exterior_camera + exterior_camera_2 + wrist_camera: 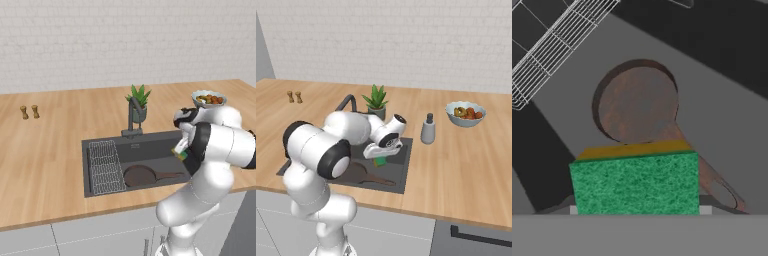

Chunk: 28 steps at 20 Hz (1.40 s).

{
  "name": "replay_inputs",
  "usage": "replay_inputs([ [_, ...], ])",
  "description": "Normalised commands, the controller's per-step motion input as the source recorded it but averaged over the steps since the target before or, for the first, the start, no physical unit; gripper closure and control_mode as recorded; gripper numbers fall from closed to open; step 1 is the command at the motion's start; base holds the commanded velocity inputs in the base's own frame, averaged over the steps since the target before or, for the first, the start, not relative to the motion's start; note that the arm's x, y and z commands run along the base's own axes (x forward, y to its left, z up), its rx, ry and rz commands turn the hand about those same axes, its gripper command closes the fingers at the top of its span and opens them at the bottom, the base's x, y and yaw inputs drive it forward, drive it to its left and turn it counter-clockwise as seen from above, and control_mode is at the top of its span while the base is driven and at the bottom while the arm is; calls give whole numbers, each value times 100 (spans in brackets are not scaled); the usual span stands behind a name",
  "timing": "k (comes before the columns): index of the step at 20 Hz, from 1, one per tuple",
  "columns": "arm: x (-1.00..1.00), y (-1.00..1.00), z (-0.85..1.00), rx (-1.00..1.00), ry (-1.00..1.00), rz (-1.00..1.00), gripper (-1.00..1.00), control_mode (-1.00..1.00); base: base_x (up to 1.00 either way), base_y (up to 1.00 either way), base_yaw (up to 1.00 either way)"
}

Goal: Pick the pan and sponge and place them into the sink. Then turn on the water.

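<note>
The white Franka arm with dark joints (210, 150) rises from its base, bends at a bulky elbow and reaches forward and down, its wrist turned so the hand points downward. The two-finger gripper (381, 159) hangs at the end of the hand, its jaws closed on the ends of a small green block with a yellow-orange layer (635, 181), carried clear of any surface.

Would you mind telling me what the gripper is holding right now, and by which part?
The gripper holds the sponge by its two short ends, green face toward the hand camera, above the pan lying in the sink.
</note>
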Motion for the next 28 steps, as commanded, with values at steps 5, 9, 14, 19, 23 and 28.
replay_inputs([
  [5,21,25,-49,-3,0,0,100,-100,0,0,0],
  [9,30,11,-38,0,7,0,100,-100,0,0,0],
  [14,21,4,-44,0,7,0,100,-100,0,0,0],
  [19,23,2,-45,0,4,0,100,-100,0,0,0],
  [23,12,1,-31,0,1,0,100,-100,0,0,0],
  [28,12,14,-40,0,0,0,-100,-100,0,0,0],
])
